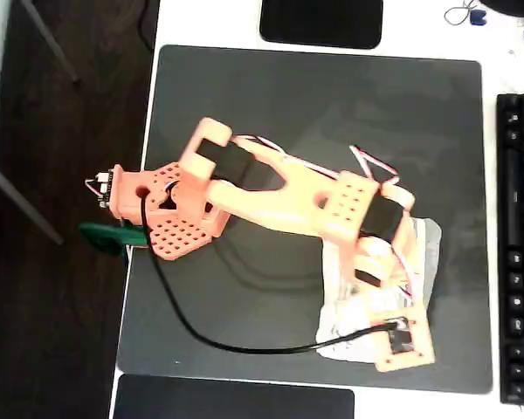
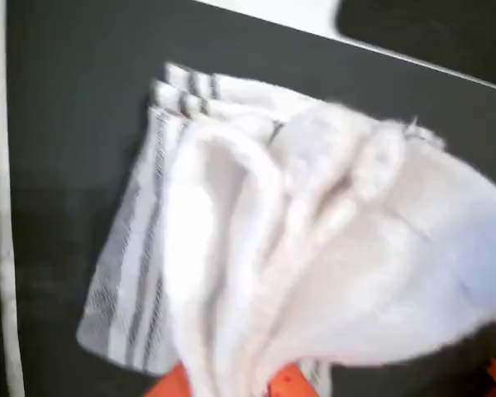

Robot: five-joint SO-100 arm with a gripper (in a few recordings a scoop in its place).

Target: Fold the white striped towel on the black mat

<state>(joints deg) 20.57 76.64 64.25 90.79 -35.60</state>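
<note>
One towel, one mat, one arm

One white striped towel lies bunched on the black mat, near the mat's lower right corner in the overhead view. One orange gripper sits at the cloth's lower edge in the wrist view; folds hide the jaws, so their spread is unclear.

At 12 o'clock in the overhead view we see a glossy black rectangle on the white desk. A second black rectangle sits at 6 o'clock, cut by the frame edge. Black keyboard runs along the 3 o'clock edge. At 1 o'clock, a thin wire loop beside blue bits, too small to identify. Dark wood floor fills the 9 o'clock side, with a green item at the desk edge.
</note>
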